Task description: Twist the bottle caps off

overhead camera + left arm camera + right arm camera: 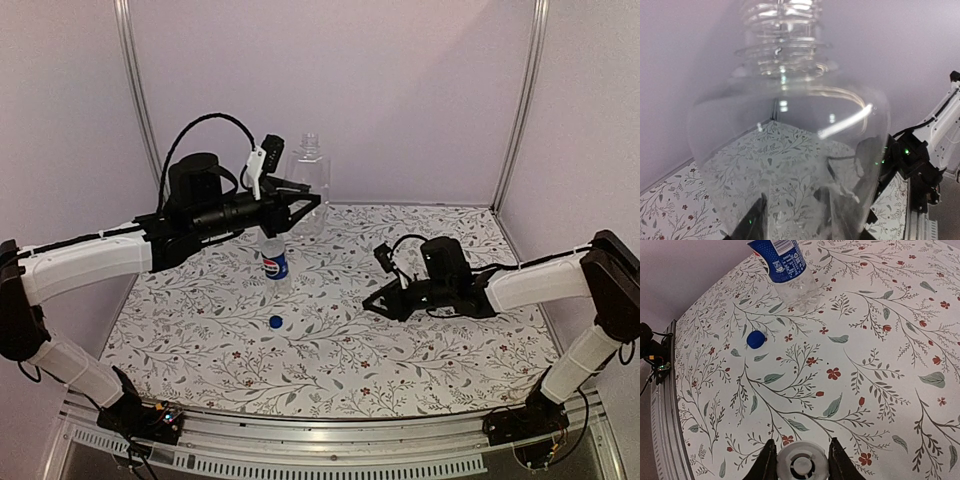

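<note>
My left gripper (305,202) is shut on the body of the plain clear bottle (309,180) at the back centre. The bottle stands upright with its threaded neck bare, and it fills the left wrist view (790,125). I cannot tell whether its base touches the table. My right gripper (385,303) is shut on the white cap (802,466), low over the table at the centre right. The Pepsi bottle (274,262) stands uncapped at the centre left, and its lower part shows in the right wrist view (787,270). The blue cap (275,321) lies loose on the table in front of it (755,339).
The floral table cover (330,370) stretches between pale walls at the back and sides. A metal rail (300,440) runs along the near edge, with both arm bases at its corners.
</note>
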`<act>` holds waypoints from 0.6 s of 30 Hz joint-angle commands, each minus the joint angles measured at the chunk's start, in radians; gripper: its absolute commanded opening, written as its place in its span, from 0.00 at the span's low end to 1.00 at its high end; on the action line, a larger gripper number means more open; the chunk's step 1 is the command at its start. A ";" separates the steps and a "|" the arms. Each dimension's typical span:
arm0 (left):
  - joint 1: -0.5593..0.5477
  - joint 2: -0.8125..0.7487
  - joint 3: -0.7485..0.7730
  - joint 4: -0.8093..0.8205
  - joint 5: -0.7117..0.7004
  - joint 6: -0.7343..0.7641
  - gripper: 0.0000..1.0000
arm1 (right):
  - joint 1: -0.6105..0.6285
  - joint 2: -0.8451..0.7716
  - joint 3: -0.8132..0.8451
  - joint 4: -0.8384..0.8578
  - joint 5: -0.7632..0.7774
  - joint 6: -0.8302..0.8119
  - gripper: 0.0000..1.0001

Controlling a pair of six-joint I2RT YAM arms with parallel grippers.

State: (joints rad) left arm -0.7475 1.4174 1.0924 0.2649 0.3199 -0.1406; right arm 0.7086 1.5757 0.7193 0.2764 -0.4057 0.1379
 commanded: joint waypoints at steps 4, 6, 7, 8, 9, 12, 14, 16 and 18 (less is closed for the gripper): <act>0.021 -0.032 -0.017 0.031 -0.009 -0.007 0.31 | 0.061 0.161 0.102 0.027 0.094 -0.011 0.16; 0.021 -0.034 -0.016 0.030 -0.007 -0.006 0.31 | 0.075 0.188 0.119 0.021 0.109 -0.015 0.17; 0.023 -0.033 -0.016 0.031 -0.005 -0.005 0.31 | 0.080 0.206 0.128 0.018 0.119 -0.016 0.17; 0.023 -0.033 -0.016 0.030 -0.003 -0.005 0.31 | 0.085 0.219 0.138 0.014 0.129 -0.018 0.17; 0.023 -0.033 -0.016 0.031 -0.001 -0.005 0.31 | 0.089 0.228 0.144 0.011 0.141 -0.021 0.18; 0.023 -0.034 -0.016 0.030 0.003 -0.005 0.32 | 0.102 0.263 0.160 0.012 0.158 -0.024 0.20; 0.022 -0.034 -0.016 0.030 0.005 -0.005 0.32 | 0.111 0.285 0.172 0.010 0.166 -0.023 0.21; 0.023 -0.032 -0.017 0.031 0.005 -0.006 0.32 | 0.118 0.298 0.177 0.014 0.181 -0.018 0.21; 0.022 -0.031 -0.017 0.031 0.008 -0.007 0.32 | 0.125 0.307 0.177 0.016 0.198 -0.014 0.22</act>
State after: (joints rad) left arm -0.7399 1.4124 1.0828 0.2684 0.3237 -0.1436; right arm 0.8165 1.8553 0.8738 0.2802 -0.2600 0.1299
